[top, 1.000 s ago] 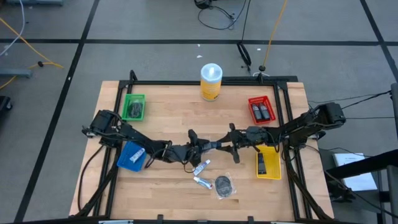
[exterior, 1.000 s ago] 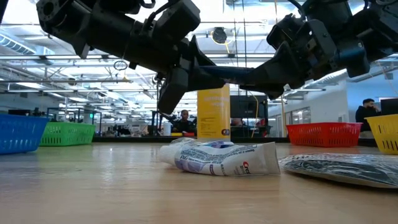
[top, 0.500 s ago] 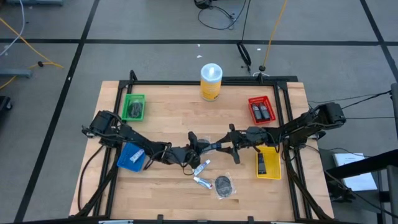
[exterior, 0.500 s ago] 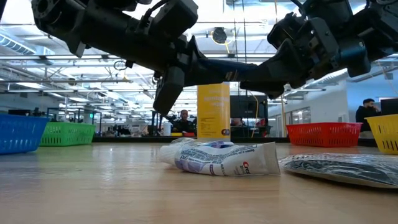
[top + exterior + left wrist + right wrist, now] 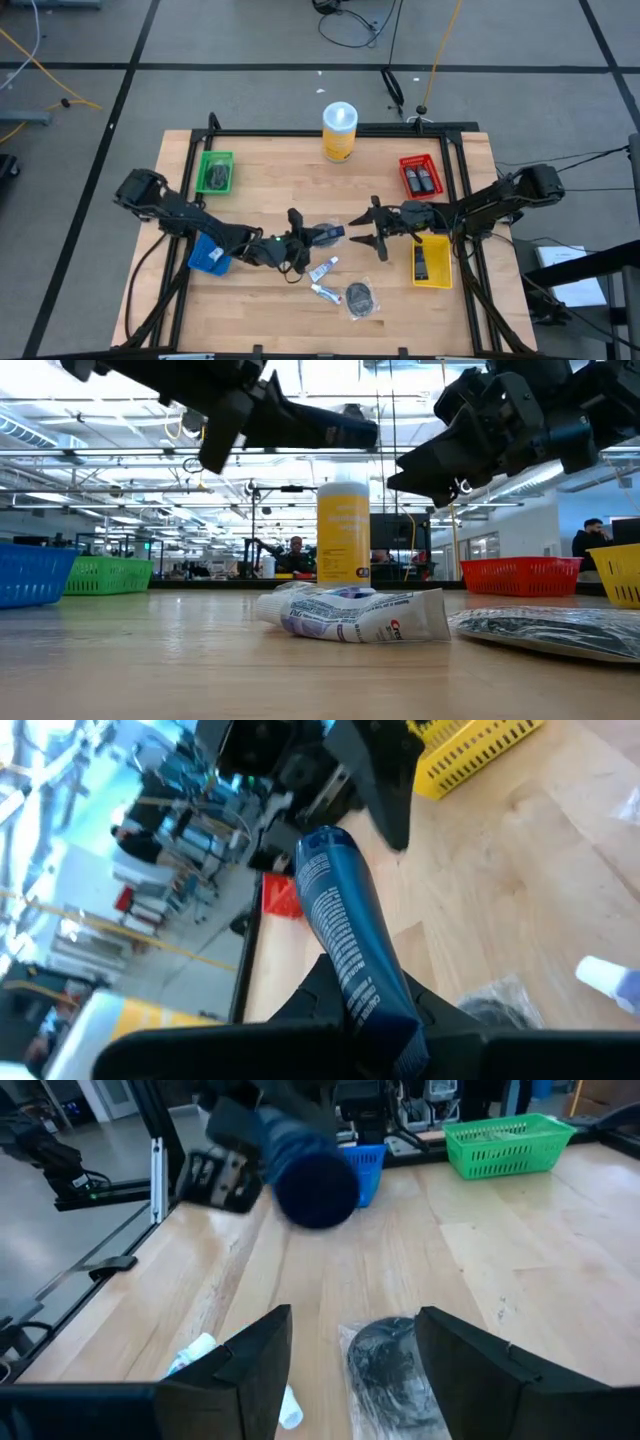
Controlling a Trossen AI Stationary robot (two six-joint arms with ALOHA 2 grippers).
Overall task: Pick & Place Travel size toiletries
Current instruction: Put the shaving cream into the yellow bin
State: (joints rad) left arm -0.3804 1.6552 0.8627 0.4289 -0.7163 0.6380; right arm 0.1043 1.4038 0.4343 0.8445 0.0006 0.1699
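Note:
My left gripper point(image 5: 306, 239) is shut on a dark blue tube point(image 5: 328, 232), held above the table's middle; the tube also shows in the left wrist view point(image 5: 340, 930) and the low view point(image 5: 325, 428). My right gripper point(image 5: 358, 223) point(image 5: 350, 1370) is open. It faces the tube's cap end point(image 5: 315, 1180) from a short gap away and touches nothing. Two white tubes point(image 5: 322, 268) point(image 5: 325, 293) and a round dark packet point(image 5: 360, 296) lie flat on the wood nearer the front edge. My left gripper pinches the blue tube by its flat end point(image 5: 378, 1005) between the two fingers. The fingers come level from the table's left, in line with the tube. The tube is lifted clear and sticks out about level toward my right gripper.
A green bin point(image 5: 215, 172) and a blue bin point(image 5: 212, 252) stand at the left, a red bin point(image 5: 421, 176) and a yellow bin point(image 5: 431, 262) at the right. A yellow canister point(image 5: 340, 130) stands at the far edge. Bare wood shows in the far middle.
The blue tube spanned both grippers a second ago; now it is clear of my right gripper and only the left holds it. My left gripper has drawn back toward the table's left and risen with the tube. My right gripper has stayed about where it was.

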